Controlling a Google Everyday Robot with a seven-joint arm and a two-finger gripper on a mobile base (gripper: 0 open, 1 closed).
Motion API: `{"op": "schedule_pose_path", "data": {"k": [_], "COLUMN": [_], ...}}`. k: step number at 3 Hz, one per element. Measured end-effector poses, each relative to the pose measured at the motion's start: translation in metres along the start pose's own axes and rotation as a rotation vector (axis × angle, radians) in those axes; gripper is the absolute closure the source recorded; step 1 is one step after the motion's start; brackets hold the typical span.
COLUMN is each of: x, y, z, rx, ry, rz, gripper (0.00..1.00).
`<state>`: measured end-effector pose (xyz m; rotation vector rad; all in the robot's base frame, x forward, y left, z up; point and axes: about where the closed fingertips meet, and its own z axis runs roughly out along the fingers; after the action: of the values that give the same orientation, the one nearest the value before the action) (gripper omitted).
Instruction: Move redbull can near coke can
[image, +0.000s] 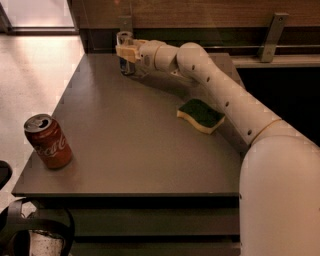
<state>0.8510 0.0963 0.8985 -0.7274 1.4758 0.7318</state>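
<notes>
The redbull can (125, 66), slim and silver with blue panels, stands upright at the far back left of the grey table (135, 145). My gripper (125, 51) is at the can's upper half, reaching in from the right, and covers its middle; the can's silver top shows above it. The coke can (48, 141), red with white script, stands upright near the table's front left corner, far from the redbull can and the gripper.
A green and yellow sponge (201, 115) lies on the right half of the table, just under my forearm. A wooden wall with a metal rail runs along the table's back edge. The floor lies beyond the table's left edge.
</notes>
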Motion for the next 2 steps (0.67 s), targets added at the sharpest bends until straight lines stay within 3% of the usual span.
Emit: {"op": "schedule_pose_path", "data": {"k": [2], "x": [-0.054], "y": [0.029], "z": [-0.055], "rx": [0.010], "ry": [-0.015], "rz": [-0.089], "gripper": [1.00]}}
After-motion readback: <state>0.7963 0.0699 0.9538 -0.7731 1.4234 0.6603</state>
